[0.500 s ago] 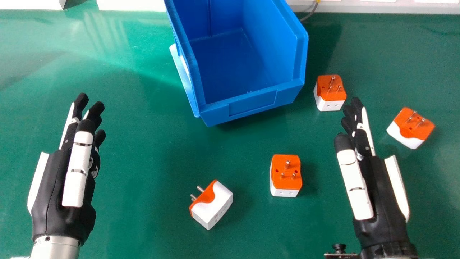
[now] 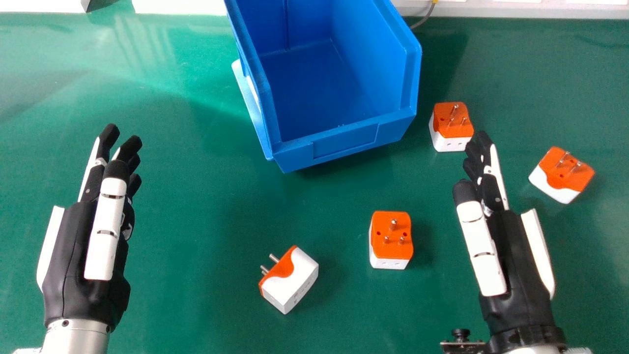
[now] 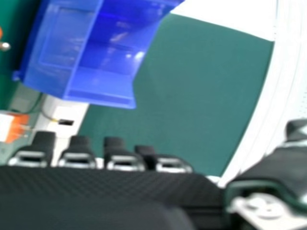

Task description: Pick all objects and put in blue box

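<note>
Near adapter [image 2: 300, 275]: on its side, prongs left and away from you, long axis slanting near-left to far-right. Middle adapter [image 2: 383, 253], far adapter [image 2: 442, 129], right adapter [image 2: 550, 172]: prongs up, right of it. Blue box [image 2: 344, 142]: beyond. Your left hand [image 2: 78, 255]: fingers straight, slightly spread. Your right hand [image 2: 516, 260]: fingers straight, close together.

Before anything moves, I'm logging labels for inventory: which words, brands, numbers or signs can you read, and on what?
No text can be read anywhere.
Plug adapter with its pins pointing left: small marks on its white side, too small to read.
Blue box: no readable text on its front panel.
</note>
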### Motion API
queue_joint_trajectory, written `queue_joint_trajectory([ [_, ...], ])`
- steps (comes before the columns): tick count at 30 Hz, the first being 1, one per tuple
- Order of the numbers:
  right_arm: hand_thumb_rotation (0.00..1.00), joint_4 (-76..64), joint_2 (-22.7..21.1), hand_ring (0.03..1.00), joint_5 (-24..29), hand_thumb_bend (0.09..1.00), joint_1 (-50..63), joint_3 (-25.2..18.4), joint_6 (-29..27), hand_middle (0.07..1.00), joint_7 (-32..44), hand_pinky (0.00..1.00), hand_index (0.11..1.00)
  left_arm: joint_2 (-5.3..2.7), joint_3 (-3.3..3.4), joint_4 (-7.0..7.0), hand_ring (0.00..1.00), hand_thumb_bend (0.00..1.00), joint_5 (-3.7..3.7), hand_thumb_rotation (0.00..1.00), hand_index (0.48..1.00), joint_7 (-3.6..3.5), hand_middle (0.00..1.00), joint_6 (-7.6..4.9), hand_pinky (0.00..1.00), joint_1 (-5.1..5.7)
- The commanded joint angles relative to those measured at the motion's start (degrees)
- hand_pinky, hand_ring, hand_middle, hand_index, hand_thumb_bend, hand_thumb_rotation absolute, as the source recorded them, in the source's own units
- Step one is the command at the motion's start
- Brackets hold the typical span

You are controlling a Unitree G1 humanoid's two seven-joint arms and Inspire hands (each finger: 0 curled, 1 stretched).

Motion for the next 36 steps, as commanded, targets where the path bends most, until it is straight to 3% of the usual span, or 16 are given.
queue_joint_trajectory([
  [1, 1.00, -1.0, -0.1, 1.000, 0.7, 0.271, -0.3, -0.1, -1.4, 1.000, 0.0, 0.98, 1.000, -0.35, 0.35, 0.00, 0.96, 0.48, -0.32, 0.82, 0.954, 0.02, 0.94, -1.35, 1.00, 0.04],
  [5, 1.00, -0.7, -0.3, 1.000, 0.2, 0.274, -0.5, -0.2, -1.9, 1.000, -0.3, 0.98, 1.000, -0.50, 0.30, 0.34, 0.96, 0.50, -0.22, 0.81, 0.949, -0.03, 0.93, -1.44, 1.00, 0.09],
  [9, 1.00, -1.2, -0.2, 1.000, -0.7, 0.292, -0.4, -0.3, -1.4, 1.000, -0.8, 0.98, 1.000, -0.70, 0.30, 1.12, 0.96, 0.54, -0.06, 0.80, 0.934, -0.30, 0.93, -2.29, 1.00, 0.00],
  [18, 1.00, -2.4, -0.7, 0.983, -7.7, 0.335, -0.8, -1.2, -0.4, 0.992, -5.3, 0.95, 0.994, -0.63, 0.30, 1.96, 0.97, 0.53, 0.54, 0.82, 0.948, -0.16, 0.94, -2.81, 1.00, -0.10],
  [30, 0.99, -6.5, -1.2, 0.967, -16.9, 0.397, -0.8, -2.8, 3.2, 0.978, -11.4, 0.95, 0.979, -0.95, 0.77, 2.92, 0.98, 0.52, -0.48, 0.82, 0.949, -0.59, 0.93, -3.70, 1.00, -0.23],
  [32, 0.97, -6.5, -1.6, 0.967, -19.7, 0.420, -1.5, -3.4, 2.7, 0.976, -13.8, 0.95, 0.977, -0.89, 0.81, 2.96, 0.98, 0.53, -0.34, 0.82, 0.949, -0.50, 0.93, -3.87, 1.00, -0.20],
  [36, 0.89, -6.5, -2.5, 0.969, -23.5, 0.442, -2.7, -4.6, 2.8, 0.979, -17.1, 0.96, 0.978, -1.00, 0.96, 3.06, 0.98, 0.52, -0.80, 0.81, 0.950, -0.67, 0.93, -4.22, 1.00, -0.16],
])
